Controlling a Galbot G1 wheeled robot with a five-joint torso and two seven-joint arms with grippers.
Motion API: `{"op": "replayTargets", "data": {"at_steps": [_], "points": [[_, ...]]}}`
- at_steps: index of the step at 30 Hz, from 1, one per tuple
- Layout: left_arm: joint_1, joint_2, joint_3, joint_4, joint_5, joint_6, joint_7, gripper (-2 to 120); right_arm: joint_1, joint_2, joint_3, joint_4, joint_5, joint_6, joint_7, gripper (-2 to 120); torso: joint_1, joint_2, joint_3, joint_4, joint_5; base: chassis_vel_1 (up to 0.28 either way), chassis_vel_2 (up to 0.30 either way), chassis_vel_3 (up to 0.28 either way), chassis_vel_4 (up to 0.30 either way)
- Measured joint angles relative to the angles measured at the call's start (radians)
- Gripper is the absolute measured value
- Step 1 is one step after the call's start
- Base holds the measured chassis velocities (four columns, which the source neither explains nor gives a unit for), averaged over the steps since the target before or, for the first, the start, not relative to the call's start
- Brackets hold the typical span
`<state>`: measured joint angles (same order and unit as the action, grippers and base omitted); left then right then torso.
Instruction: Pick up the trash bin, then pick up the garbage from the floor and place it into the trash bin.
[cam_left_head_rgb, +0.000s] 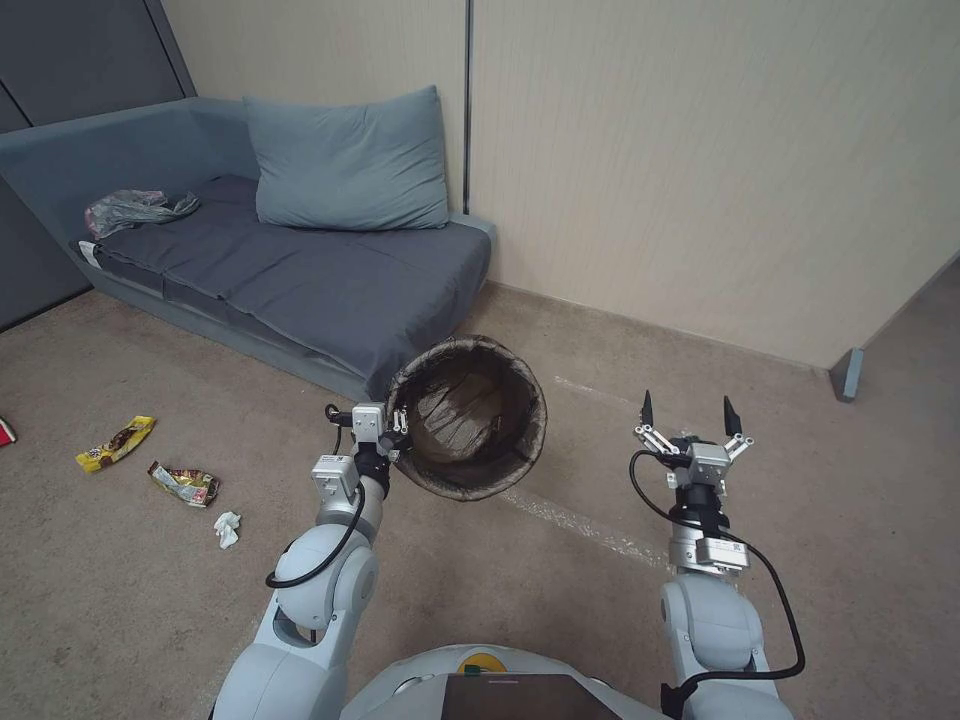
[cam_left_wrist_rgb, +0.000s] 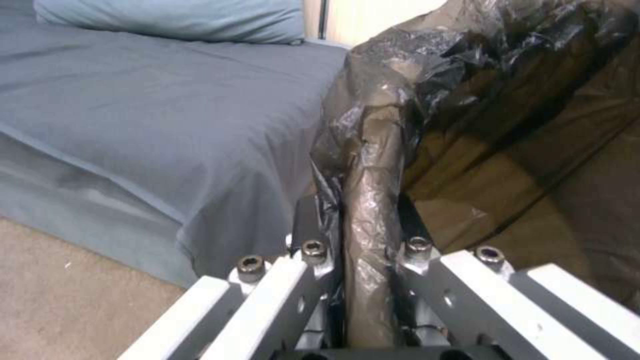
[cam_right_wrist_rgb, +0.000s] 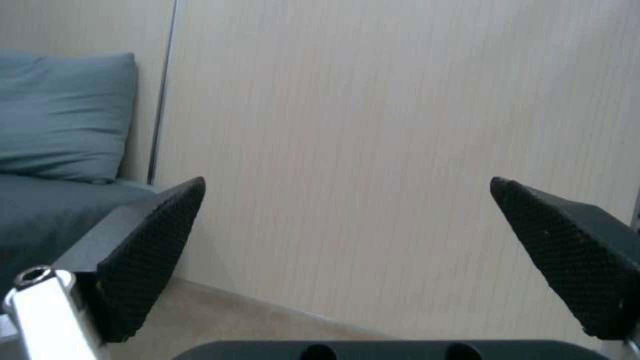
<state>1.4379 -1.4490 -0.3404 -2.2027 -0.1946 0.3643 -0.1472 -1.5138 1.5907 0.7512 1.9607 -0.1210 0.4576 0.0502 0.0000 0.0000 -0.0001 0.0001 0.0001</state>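
My left gripper is shut on the rim of the trash bin, which hangs above the floor, tilted with its bag-lined mouth toward me. Up close, the bin's bag-covered rim is pinched between the fingers. Garbage lies on the carpet to my left: a yellow wrapper, a red-and-white wrapper, a crumpled white tissue and a red scrap at the view's edge. My right gripper is open and holds nothing, raised over the carpet; its textured pads face each other.
A grey sofa with a pillow stands behind the bin, with a crumpled plastic bag on its far end. A beige wall closes the right side. Pale tape lines cross the carpet.
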Motion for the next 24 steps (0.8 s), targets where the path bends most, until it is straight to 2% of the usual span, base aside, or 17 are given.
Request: {"op": "replayTargets", "data": {"at_steps": [9,13,15,16,17,19,20,21,22,23,24], "points": [[0.003,0.0,0.002,0.001,0.003,0.0,0.0,3,0.019,-0.015,0.005,-0.016,-0.014,0.002,0.008,100,0.0,0.0,0.0,-0.0002,0.0,0.0,0.0,0.0,0.0],[0.007,0.0,0.003,0.001,0.004,0.0,0.0,3,0.043,-0.04,0.006,-0.033,-0.02,-0.028,0.029,100,0.0,0.0,0.0,-0.0004,0.0,0.0,0.0,0.0,0.0],[0.012,0.001,0.003,-0.002,0.007,0.0,0.0,3,0.089,-0.081,0.005,-0.065,-0.009,-0.106,0.057,100,0.0,0.0,0.0,-0.0005,0.0001,0.0,0.0,0.0,0.0],[0.015,0.002,0.003,-0.005,0.007,-0.001,0.001,3,0.121,-0.116,0.007,-0.092,0.017,-0.161,0.048,100,0.0,0.0,0.0,0.0,0.0004,0.0,0.0,0.0,0.0],[0.015,0.002,0.003,-0.005,0.007,-0.001,0.001,3,0.121,-0.116,0.007,-0.092,0.017,-0.161,0.048,100,0.0,0.0,0.0,0.0,0.0004,0.0,0.0,0.0,0.0],[0.019,0.003,0.001,-0.006,0.004,-0.003,0.004,3,0.169,-0.17,0.013,-0.141,0.064,-0.264,0.012,100,0.0,0.0,0.0,-0.0002,0.0001,0.0,0.0,0.0,0.0],[0.019,0.007,-0.002,0.0,0.001,-0.007,0.009,3,0.229,-0.216,0.013,-0.219,0.09,-0.352,-0.01,100,0.0,0.0,0.0,-0.0002,0.0001,0.0,0.0,0.0,0.0],[0.019,0.007,-0.002,0.0,0.001,-0.007,0.009,3,0.229,-0.216,0.013,-0.219,0.09,-0.352,-0.01,100,0.0,0.0,0.0,-0.0002,0.0001,0.0,0.0,0.0,0.0],[0.017,0.01,-0.003,0.007,-0.002,-0.009,0.011,3,0.263,-0.236,0.016,-0.261,0.096,-0.393,-0.02,100,0.0,0.0,0.0,-0.0002,0.0003,0.0,0.0,0.0,0.0],[0.009,0.016,-0.004,0.022,-0.006,-0.009,0.012,3,0.337,-0.279,0.019,-0.367,0.114,-0.473,-0.063,100,0.0,0.0,0.0,0.0001,0.0,0.0,0.0,0.0,0.0],[0.009,0.016,-0.004,0.022,-0.006,-0.009,0.012,3,0.337,-0.279,0.019,-0.367,0.114,-0.473,-0.063,100,0.0,0.0,0.0,0.0001,0.0,0.0,0.0,0.0,0.0]]}}
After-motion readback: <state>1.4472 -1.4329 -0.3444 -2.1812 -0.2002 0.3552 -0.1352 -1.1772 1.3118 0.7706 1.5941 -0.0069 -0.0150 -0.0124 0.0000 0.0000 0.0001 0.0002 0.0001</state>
